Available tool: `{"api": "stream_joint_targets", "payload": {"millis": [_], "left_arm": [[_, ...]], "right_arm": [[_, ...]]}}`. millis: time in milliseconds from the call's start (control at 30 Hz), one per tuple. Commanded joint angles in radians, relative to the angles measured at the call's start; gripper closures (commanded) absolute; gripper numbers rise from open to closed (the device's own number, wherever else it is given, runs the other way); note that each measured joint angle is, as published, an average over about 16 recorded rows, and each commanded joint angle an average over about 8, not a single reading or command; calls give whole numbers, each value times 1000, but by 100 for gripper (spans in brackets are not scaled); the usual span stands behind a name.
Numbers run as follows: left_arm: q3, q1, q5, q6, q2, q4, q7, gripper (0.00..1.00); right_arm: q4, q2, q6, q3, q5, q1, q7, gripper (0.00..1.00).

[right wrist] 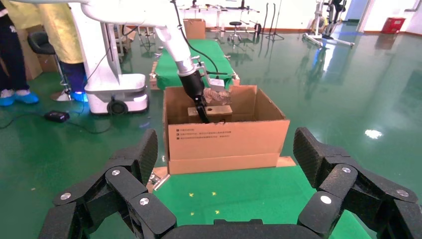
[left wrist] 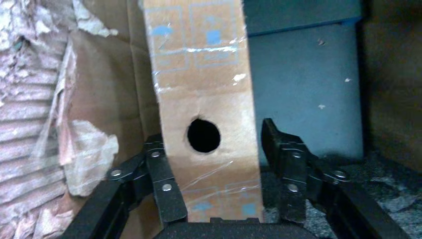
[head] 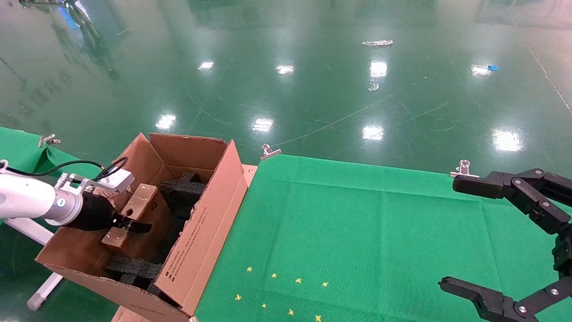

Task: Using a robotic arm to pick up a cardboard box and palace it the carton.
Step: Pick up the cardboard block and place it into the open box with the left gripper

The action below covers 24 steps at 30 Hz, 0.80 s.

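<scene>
left tool [head: 134,225] of the robotic arm [head: 27,201] down inside the carton [head: 201,232], fingers [left wrist: 164,184] set either side of the cardboard box [head: 136,212], one touching it and the other just clear. box leaning tilted among black foam blocks [head: 181,190] in the carton. right tool [head: 451,232] spread wide over the green bench [head: 357,232].

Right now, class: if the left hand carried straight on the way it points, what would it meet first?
The cardboard box already sits between the left hand fingers. Beyond it, probably the black foam inside the carton; depth is unclear.
</scene>
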Motion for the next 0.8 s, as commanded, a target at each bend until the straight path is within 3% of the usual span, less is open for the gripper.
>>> {"api": "stream_joint_targets", "payload": {"millis": [33, 300, 800], "left_arm": [[-4, -4, -5, 5, 4, 11, 12, 0], [-2, -92, 3, 40, -4, 42, 38, 0], [-11, -380, 15, 102, -71, -25, 170, 0]], "right_arm": [[0, 0, 0, 0, 0, 0, 0, 0], [0, 0, 0, -1, 0, 0, 0, 0], [0, 1, 1, -1, 1, 0, -1, 0]]}}
